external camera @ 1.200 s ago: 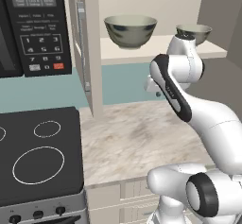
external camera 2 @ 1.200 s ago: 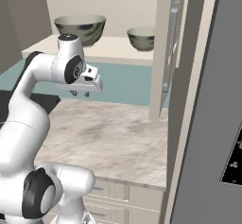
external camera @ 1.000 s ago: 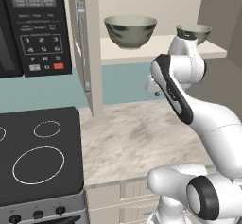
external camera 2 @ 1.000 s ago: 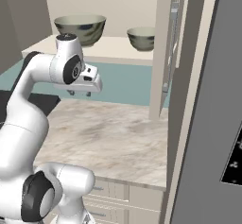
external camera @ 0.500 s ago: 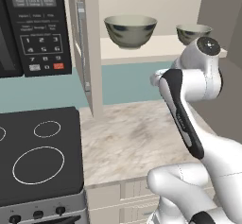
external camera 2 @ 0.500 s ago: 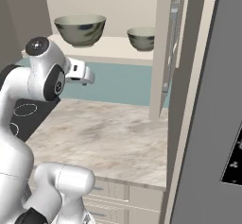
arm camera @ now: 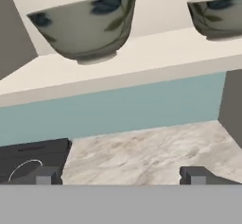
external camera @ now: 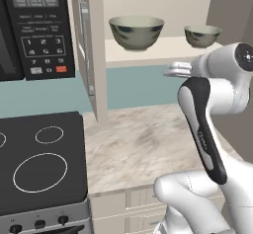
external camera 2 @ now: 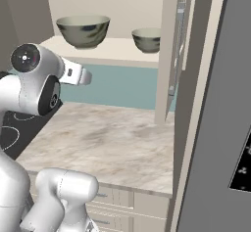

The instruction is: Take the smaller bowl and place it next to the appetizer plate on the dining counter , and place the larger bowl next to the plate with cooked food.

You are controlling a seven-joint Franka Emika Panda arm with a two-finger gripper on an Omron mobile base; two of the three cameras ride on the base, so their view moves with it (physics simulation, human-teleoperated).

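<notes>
Two grey-green bowls stand on the open cabinet's shelf [external camera: 163,48]. The larger bowl [external camera: 136,30] is on the left and the smaller bowl [external camera: 201,35] on the right. My gripper [external camera: 172,70] hangs in front of the shelf and below its level, between the two bowls and apart from both. In the hand view its jaws are open with nothing between them; the larger bowl [arm camera: 82,27] is up left and the smaller bowl [arm camera: 217,17] up right. The dining counter and both plates are out of view.
A marble counter [external camera: 138,144] lies under the shelf, with a teal wall behind it. A black cooktop [external camera: 39,159] and a microwave [external camera: 34,30] are to the left. The open cabinet door [external camera: 91,50] juts out beside the larger bowl. A tall grey panel [external camera 2: 215,104] stands at the right.
The jaws have opened wide. The hand has risen a little and drawn back from the wall, as the arm's upper joints swung outward. The bowls have not moved.
</notes>
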